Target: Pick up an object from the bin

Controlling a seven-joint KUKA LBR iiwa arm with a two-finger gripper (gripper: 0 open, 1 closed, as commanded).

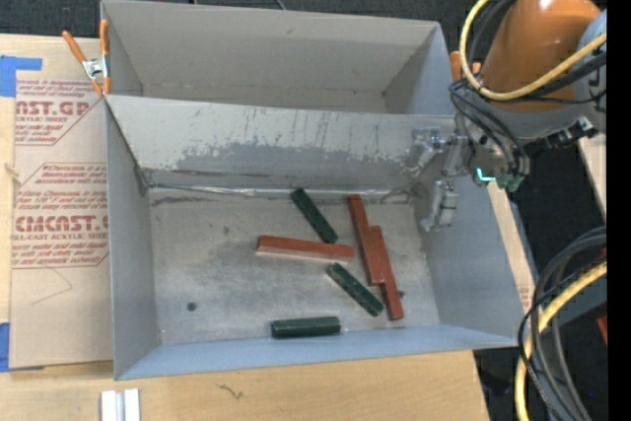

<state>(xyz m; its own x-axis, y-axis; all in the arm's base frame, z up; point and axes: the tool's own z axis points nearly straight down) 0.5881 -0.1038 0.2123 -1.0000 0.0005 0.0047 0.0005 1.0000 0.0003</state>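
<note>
My gripper [440, 207] hangs by the bin's right wall, above the floor and just right of the upper end of a long red-brown bar [373, 253]. That bar runs from the back middle towards the front right, with a thinner red-brown strip [392, 299] along its lower end. A dark green bar [355, 290] lies slanted against its left side. A second red-brown bar [304, 249] lies almost level in the middle of the floor.
Another dark green bar [314, 216] lies slanted near the back wall, left of the long bar. A third dark green bar [306, 327] lies along the front wall. The left half of the floor is bare metal.
</note>
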